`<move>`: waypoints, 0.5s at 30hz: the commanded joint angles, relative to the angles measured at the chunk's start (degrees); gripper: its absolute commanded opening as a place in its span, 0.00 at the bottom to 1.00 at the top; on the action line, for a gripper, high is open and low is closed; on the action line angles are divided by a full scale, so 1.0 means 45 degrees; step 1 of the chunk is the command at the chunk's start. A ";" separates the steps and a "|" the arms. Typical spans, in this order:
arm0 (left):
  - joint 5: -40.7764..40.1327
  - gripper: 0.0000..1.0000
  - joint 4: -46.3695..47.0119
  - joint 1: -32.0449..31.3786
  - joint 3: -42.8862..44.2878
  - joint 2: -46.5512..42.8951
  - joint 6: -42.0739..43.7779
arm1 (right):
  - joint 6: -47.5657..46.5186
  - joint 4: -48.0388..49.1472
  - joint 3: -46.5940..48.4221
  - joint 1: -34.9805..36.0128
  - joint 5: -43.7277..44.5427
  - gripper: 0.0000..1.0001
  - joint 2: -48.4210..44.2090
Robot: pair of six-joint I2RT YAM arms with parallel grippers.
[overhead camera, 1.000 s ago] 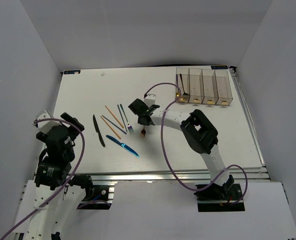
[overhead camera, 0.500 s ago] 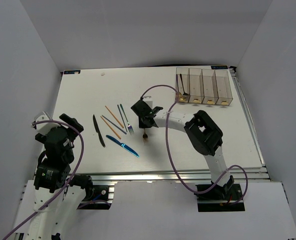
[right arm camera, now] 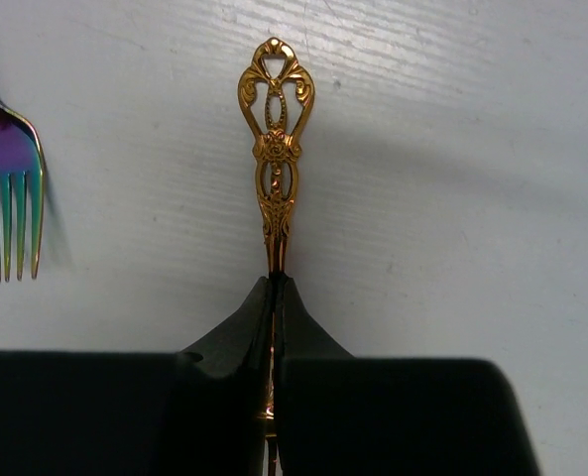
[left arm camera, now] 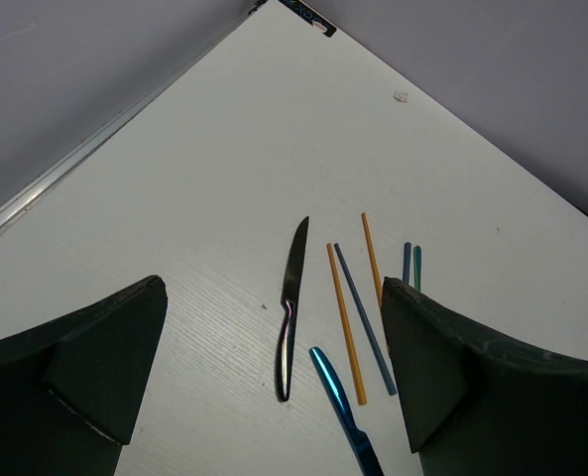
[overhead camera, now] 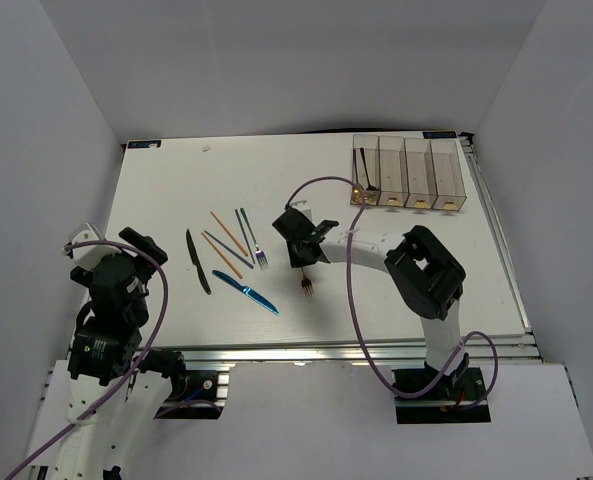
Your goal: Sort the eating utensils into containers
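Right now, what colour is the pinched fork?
The fork is gold; the right wrist view shows it best.

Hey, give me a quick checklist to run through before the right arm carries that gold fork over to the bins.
1. Right end effector shut on the gold fork: ok, clamped on its stem.
2. Fork lifted off the table: cannot tell.
3. Rainbow fork apart from the held one: ok.
4. Room in the containers: ok, only a dark spoon and a gold spoon show, in the leftmost bin.
5. Left end effector out of the way: ok, open at the table's left side.
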 commanded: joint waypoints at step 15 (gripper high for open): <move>-0.0079 0.98 0.0124 0.0067 -0.0063 -0.0031 0.0030 | -0.1596 -0.0523 -0.0026 -0.1961 -0.0398 0.00 -0.3288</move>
